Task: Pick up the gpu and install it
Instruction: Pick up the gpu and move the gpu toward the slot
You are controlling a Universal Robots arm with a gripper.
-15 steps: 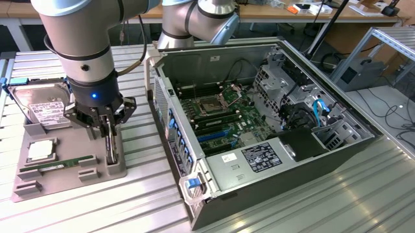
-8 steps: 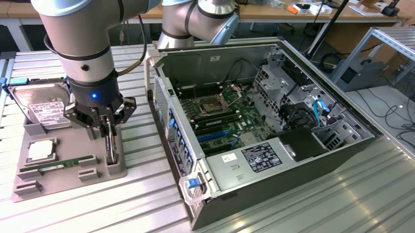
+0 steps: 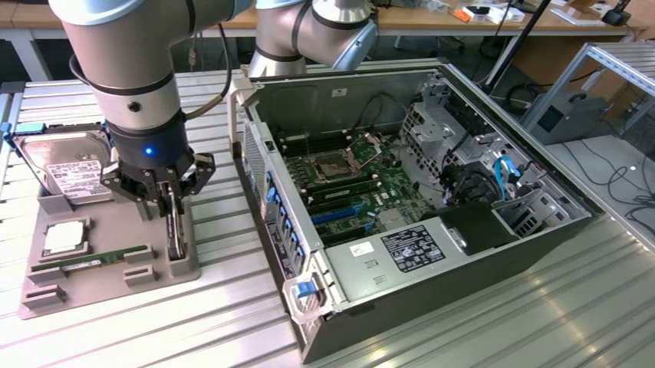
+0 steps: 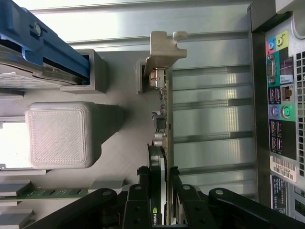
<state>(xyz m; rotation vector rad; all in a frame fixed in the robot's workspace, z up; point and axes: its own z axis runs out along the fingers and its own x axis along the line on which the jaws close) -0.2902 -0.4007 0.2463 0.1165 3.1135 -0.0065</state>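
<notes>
Your gripper (image 3: 170, 205) sits over the gpu (image 3: 177, 234), fingers (image 4: 144, 181) closed in against both its faces. The gpu stands on edge in the grey tray (image 3: 103, 284), at nine o'clock from the open computer case (image 3: 338, 100), with the hard drive (image 3: 72, 172) at ten o'clock of it.

hard drive (image 3: 70, 170) propped in gray holder (image 3: 103, 290) | green memory stick (image 3: 90, 262) on same holder | open PC case (image 3: 327, 92) beside

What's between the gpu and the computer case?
Nothing but a bare strip of the ribbed metal table, seen in the exterior view between the gpu and the computer case.
</notes>
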